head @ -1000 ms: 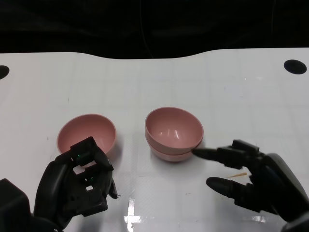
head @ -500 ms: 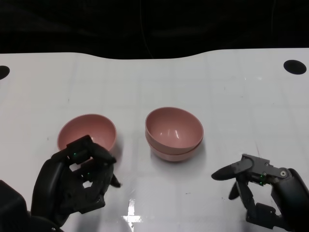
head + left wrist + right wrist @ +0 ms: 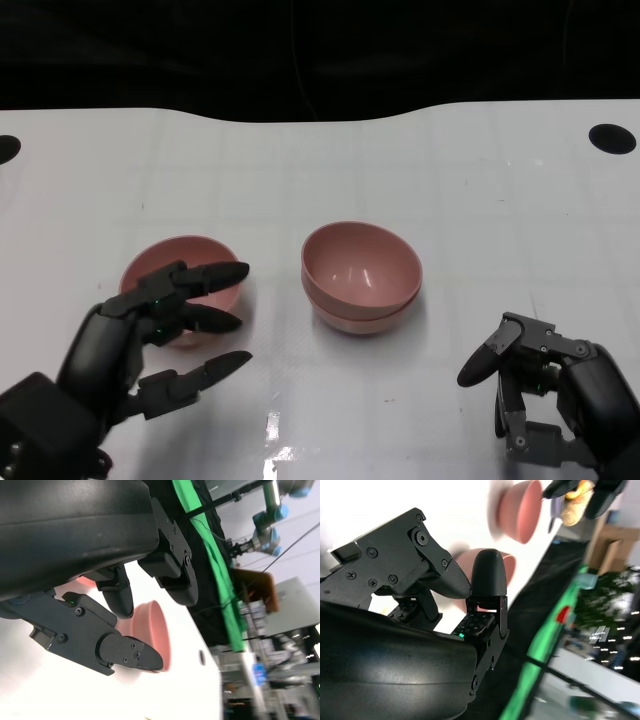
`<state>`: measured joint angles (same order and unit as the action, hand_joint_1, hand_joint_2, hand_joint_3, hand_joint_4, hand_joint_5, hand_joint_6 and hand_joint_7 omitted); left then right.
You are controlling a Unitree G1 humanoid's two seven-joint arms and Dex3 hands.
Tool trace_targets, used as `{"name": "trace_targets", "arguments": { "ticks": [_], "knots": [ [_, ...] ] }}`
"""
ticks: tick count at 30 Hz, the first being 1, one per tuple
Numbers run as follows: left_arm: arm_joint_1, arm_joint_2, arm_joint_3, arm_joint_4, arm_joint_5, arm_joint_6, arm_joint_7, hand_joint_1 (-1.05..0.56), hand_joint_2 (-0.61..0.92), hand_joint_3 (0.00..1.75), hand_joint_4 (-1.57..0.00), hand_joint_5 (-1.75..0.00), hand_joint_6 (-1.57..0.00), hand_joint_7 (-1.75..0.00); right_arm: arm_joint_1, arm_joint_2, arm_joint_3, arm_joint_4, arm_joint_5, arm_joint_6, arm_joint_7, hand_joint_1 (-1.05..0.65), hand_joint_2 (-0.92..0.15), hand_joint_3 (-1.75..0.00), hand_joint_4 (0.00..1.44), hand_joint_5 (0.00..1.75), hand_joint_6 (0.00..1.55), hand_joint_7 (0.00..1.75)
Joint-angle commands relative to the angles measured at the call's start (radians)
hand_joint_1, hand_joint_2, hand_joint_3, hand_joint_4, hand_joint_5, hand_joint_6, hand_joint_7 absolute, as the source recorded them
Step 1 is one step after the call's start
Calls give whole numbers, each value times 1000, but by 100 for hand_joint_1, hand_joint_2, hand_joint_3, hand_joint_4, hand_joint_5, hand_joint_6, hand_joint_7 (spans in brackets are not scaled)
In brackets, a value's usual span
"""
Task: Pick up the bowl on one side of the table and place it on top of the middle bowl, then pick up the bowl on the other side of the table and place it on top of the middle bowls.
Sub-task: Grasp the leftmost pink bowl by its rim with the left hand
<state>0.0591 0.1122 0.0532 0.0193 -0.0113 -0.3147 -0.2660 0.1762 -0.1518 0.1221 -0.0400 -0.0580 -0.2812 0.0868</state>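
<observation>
A pink bowl (image 3: 190, 262) sits left of centre on the white table (image 3: 480, 200). My left hand (image 3: 150, 335) is at its near side. The fingers (image 3: 215, 273) are spread over the near rim and the thumb is low in front. It holds nothing. In the middle, one pink bowl is nested in another, forming the stack (image 3: 360, 275). My right hand (image 3: 545, 395) is near the front right, well clear of the stack, fingers curled in and empty. The left wrist view shows a pink bowl (image 3: 152, 635) past the spread fingers. The right wrist view shows the stack (image 3: 465, 560) and the left bowl (image 3: 520, 510).
A black round hole (image 3: 611, 138) marks the table's far right, and another dark spot (image 3: 5, 148) sits at the left edge. The far table edge meets a dark background. Bare white tabletop lies between my two hands and to the right of the stack.
My right hand has drawn back from the stack toward the front right and curled its fingers in. My left hand has uncurled, stretching its fingers out over the left bowl's near rim.
</observation>
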Motion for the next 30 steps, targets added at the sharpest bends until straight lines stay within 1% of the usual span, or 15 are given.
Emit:
{"name": "trace_targets", "arguments": {
  "ticks": [1,6,13,14,15,17,19,23,30],
  "knots": [
    [-5,38,5,-30,46,-26,29,-46,92,7,-40,-65,-49,-7,11,8,-11,-37,9,39,6,-4,-31,-159,97,175,81,158],
    [-4,70,-2,-61,117,-35,58,-43,92,5,-36,-60,-44,-3,17,21,-15,-60,13,59,13,-3,-31,-158,97,175,79,161],
    [0,80,-6,-80,138,-19,68,-44,92,5,-34,-59,-43,-2,21,27,-20,-65,13,60,20,-2,-30,-158,97,175,79,162],
    [-8,113,-4,-104,204,-3,76,-45,92,4,-33,-59,-42,-1,23,29,-18,-72,11,63,20,-2,-30,-158,97,175,79,162],
    [-14,137,-2,-122,255,10,83,-48,91,3,-28,-57,-38,0,25,31,-17,-77,10,65,20,-3,-31,-158,97,175,78,162],
    [-26,167,-3,-146,320,33,89,-49,91,2,-25,-56,-35,0,26,32,-16,-87,9,75,21,-3,-31,-157,96,175,78,162],
    [-41,181,-10,-160,349,60,90,-51,90,1,-23,-57,-33,0,24,32,-19,-91,13,82,24,-3,-31,-157,96,175,78,162],
    [-51,185,-21,-175,377,89,100,-52,89,0,-22,-58,-32,0,21,32,-21,-91,15,82,26,-3,-31,-156,96,175,78,161],
    [-53,188,-26,-183,386,101,106,-52,89,0,-21,-60,-32,0,22,33,-22,-93,15,86,27,-3,-31,-156,96,175,78,160]
  ]
}}
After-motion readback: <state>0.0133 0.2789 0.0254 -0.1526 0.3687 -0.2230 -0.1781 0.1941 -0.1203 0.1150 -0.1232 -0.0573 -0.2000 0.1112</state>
